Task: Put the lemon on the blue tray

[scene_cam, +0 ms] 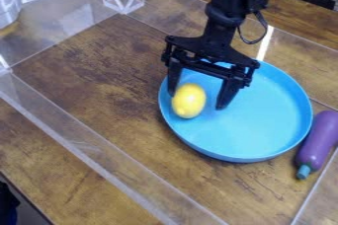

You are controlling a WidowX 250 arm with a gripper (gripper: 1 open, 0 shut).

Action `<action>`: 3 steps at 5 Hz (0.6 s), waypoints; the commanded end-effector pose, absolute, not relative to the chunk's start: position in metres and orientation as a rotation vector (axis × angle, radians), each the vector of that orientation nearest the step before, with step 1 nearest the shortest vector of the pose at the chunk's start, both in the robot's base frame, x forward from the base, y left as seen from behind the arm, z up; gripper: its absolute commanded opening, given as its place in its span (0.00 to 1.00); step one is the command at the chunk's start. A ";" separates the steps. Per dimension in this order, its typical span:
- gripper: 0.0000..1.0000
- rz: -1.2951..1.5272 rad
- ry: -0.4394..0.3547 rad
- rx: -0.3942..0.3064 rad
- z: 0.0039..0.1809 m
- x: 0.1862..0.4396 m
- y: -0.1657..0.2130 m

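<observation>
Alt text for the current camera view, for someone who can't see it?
A yellow lemon lies on the left part of a round blue tray, with a black robot arm's open pincer just above it. A purple eggplant toy lies at the tray's right edge, on a brown wooden table.

evenly lit; soft focus (grainy too), pale glare on clear plastic (122,178).

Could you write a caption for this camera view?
Lemon on the blue tray, with the open claw just above and the purple toy beside the tray.
</observation>
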State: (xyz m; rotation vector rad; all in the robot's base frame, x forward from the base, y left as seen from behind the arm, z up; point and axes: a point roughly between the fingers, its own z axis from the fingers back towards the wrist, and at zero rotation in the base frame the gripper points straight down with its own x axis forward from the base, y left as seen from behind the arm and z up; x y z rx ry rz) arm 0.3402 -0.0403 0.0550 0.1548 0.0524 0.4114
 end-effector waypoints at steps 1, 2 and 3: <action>1.00 0.487 0.013 0.137 0.069 0.344 -0.027; 1.00 0.501 0.025 0.144 0.064 0.349 -0.020; 1.00 0.515 0.038 0.145 0.057 0.354 -0.015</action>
